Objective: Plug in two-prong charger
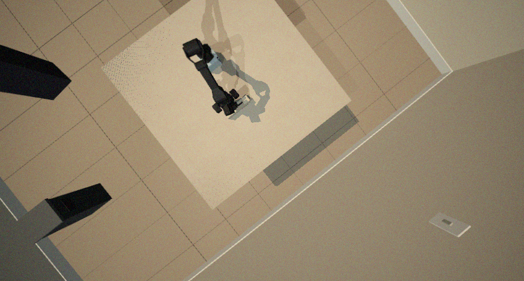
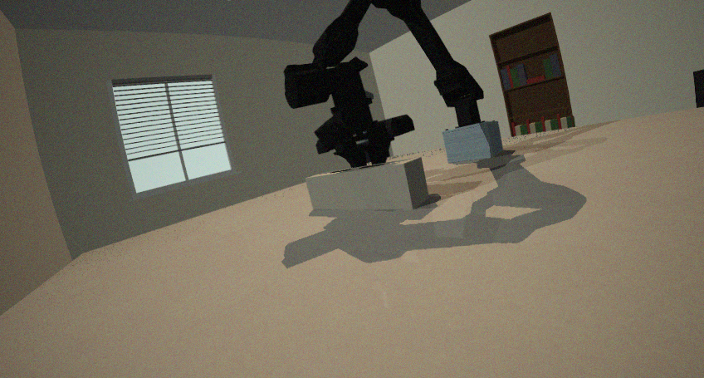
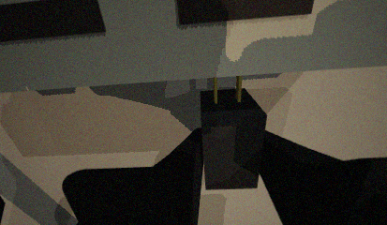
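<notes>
Top view: my black, angular parallel-jaw tool (image 1: 235,104) (image 2: 368,163) (image 3: 224,132) stands over a pale, box-shaped power strip (image 1: 247,99) (image 2: 358,193) (image 3: 134,58) on the smooth, beige worktop (image 1: 165,124) (image 2: 395,315) (image 3: 340,108); the charger is hidden here. Exterior view: the strip shows flat, matte grey walls and crisp edges, with my fingers low at its upper face; contact cannot be told. Wrist view: I have the dark, matte, block-shaped two-prong charger (image 3: 230,157) clamped between partly spread fingers, its slim, straight, brass-coloured prongs (image 3: 215,91) directed toward the strip, whose face bears dark, straight-edged recesses (image 3: 45,21) (image 3: 246,10). Grasping is done; the prongs appear outside the recesses, so alignment with the right outlet and a straight, even push through the shutter presumably remain.
</notes>
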